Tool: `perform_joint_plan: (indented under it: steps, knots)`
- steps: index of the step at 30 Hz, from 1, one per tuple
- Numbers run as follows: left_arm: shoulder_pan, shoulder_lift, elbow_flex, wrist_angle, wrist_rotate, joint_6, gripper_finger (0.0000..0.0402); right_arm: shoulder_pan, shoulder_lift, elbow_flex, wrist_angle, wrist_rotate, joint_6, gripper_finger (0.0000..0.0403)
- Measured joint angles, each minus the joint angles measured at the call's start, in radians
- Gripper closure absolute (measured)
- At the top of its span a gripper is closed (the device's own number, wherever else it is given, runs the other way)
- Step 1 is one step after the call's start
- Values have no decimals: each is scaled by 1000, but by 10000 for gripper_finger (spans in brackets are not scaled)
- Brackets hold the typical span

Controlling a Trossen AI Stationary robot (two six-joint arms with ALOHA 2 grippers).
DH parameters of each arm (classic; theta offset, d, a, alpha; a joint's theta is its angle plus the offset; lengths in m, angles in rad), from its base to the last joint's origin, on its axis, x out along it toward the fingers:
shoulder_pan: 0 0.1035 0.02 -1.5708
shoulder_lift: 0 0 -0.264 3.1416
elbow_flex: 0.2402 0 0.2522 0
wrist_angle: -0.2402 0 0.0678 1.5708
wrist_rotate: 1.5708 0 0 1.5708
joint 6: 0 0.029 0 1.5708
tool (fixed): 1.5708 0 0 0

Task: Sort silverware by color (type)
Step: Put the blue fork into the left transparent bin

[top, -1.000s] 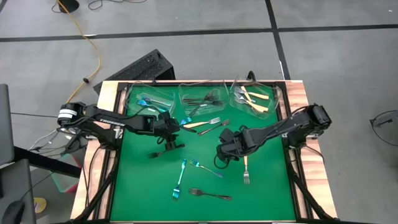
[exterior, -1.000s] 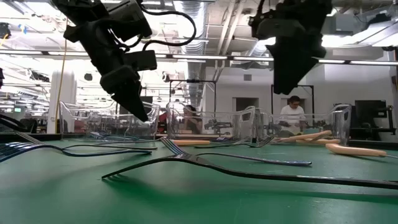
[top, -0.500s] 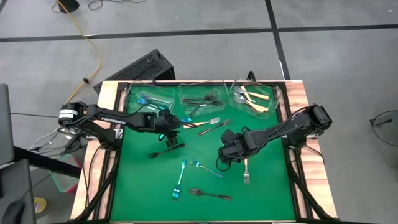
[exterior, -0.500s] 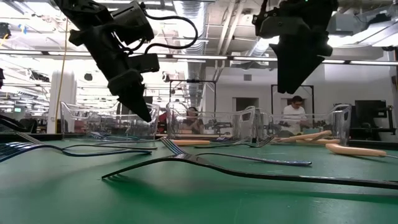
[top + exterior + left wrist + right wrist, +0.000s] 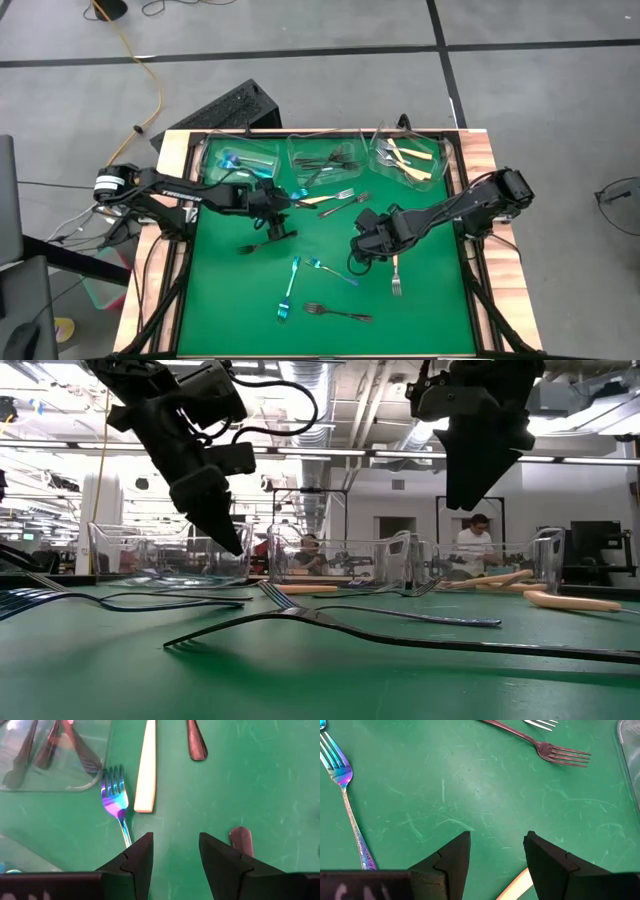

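Green mat [image 5: 225,290], slim iridescent blue-teal fork [image 5: 116,802]

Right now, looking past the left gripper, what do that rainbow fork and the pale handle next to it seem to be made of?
The rainbow fork looks like polished metal with an iridescent coating: mirror-glossy, shading blue to purple to pink. The pale handle beside it is matte cream with no reflections, probably plastic or resin, though painted metal can't be ruled out.
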Motion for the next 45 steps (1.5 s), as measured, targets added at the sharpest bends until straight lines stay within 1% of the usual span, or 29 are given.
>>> perform_joint_plan:
  steps: [6, 11, 18, 26, 35, 40, 45]
  knots:
    - [-3, 0, 0, 1, -6, -35, 257, 2, 0, 0, 0, 0, -2, 198]
    - [-33, 0, 0, -1, -7, -93, 257, 7, 0, 0, 1, 0, -2, 198]
    - [-88, 2, -3, 16, 31, -126, 257, 6, 0, 1, 0, 2, -2, 198]
    - [-98, 1, -2, 34, 3, -98, 257, 13, 0, 1, 1, 8, -2, 198]
    - [-96, -1, -2, 28, -2, -88, 257, 13, 0, 1, 2, 8, -2, 198]
    - [-96, -19, 25, -29, -3, -78, 257, 13, 0, 1, 1, 24, -2, 198]
    - [-96, -20, 116, -144, -28, -26, 257, 10, 0, 1, 1, 27, -7, 198]
